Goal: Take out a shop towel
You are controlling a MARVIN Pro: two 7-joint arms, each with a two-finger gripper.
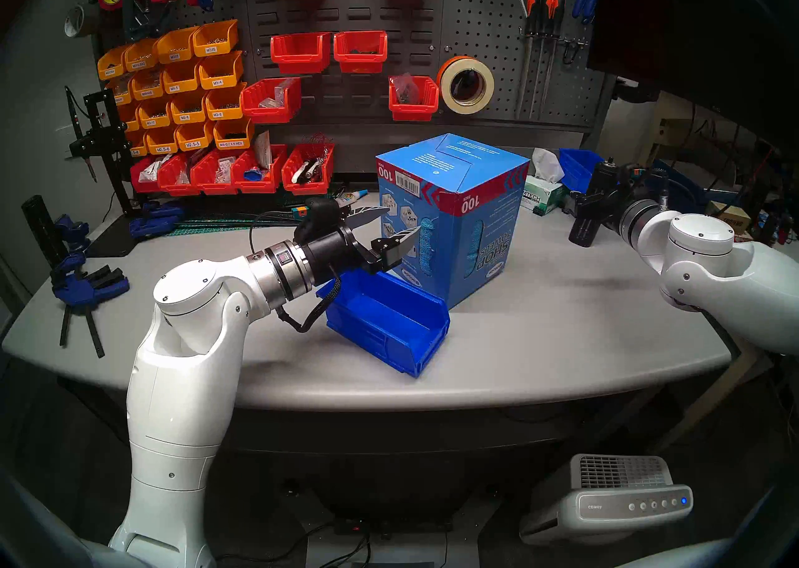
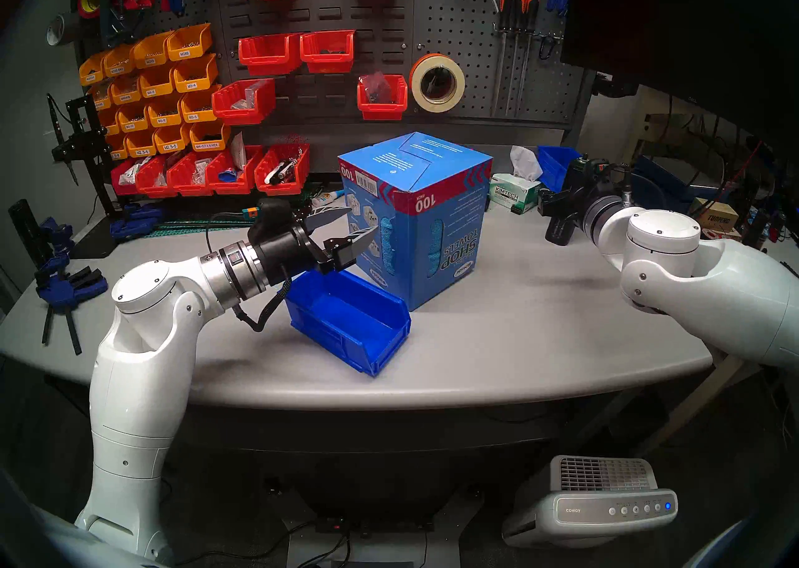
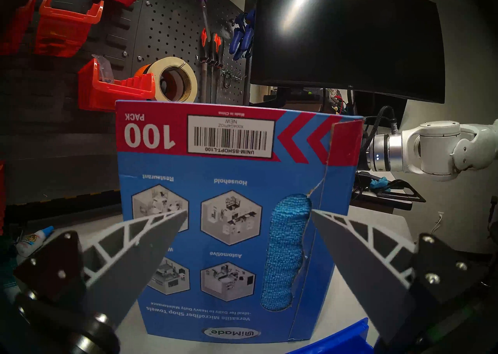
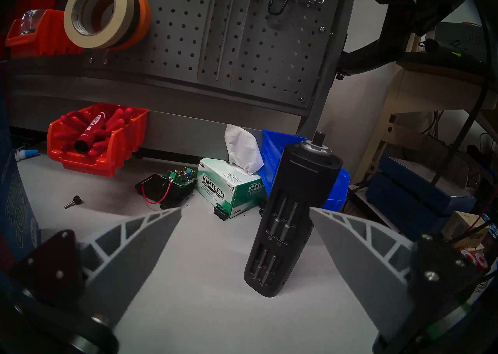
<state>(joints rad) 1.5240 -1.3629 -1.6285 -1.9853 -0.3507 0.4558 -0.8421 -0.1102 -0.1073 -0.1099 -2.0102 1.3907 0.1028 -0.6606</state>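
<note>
The carton (image 1: 449, 216) stands upside down near the middle of the table (image 1: 540, 338), its print inverted. The towel (image 3: 287, 251) sits inside it, light blue cloth showing through a tall slot at the carton's corner edge; in the left wrist view the slot lies at about 5 o'clock from the barcode label. The left gripper (image 1: 394, 225) hangs level just short of that face, jaws spread wide and empty; in its wrist view one fingertip (image 3: 314, 214) sits right at the slot's upper right edge, though whether it touches cannot be told. A blue bin (image 1: 389, 320) rests on the table below the left wrist, at 7 o'clock from the carton and just beside it. The right gripper (image 4: 245, 212) is well apart, at 3 o'clock from the carton, jaws also spread wide with nothing between them. Ahead of it a black bit holder (image 4: 291, 221) stands upright, with a tissue box (image 4: 231, 186) beyond.
</note>
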